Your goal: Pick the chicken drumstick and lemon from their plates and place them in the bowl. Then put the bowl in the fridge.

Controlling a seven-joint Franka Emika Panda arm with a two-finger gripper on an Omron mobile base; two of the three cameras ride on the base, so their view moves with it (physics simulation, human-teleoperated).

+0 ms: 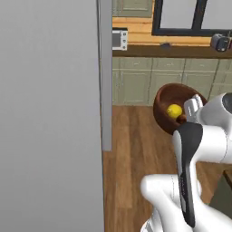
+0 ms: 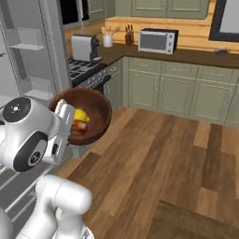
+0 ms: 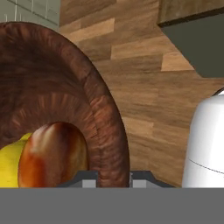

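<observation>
While the claw (image 3: 114, 177) stays out of the way of the bowl's contents, it is clamped shut on the thick wall of the bowl (image 2: 95, 112), one finger inside the rim and one outside, as the hand view shows at its lower edge. Nothing carries the bowl but this pinch: it hangs in the air above the wooden floor (image 2: 158, 154), tilted somewhat, its mouth still facing mostly upward. Inside, the lemon (image 2: 81, 115) lies against the lower wall with the chicken drumstick (image 2: 79, 128) just beneath and touching it; in the hand view the drumstick's rounded brown end points toward the camera, so its long axis appears to run from the gripped rim inward toward the bowl's base, though its bone end is hidden. The open fridge (image 2: 28, 60), with its white interior and shelves, stands just beside the arm, its grey door (image 1: 50, 118) close on the other side.

Judged risks: with the mouth somewhat off level, a further tilt or a jolt could let the lemon roll out over the lower rim, the drumstick following. A rim pinch on a heavy bowl may also slip or swivel. The bowl's wide body could strike a shelf edge or the door on entry.
</observation>
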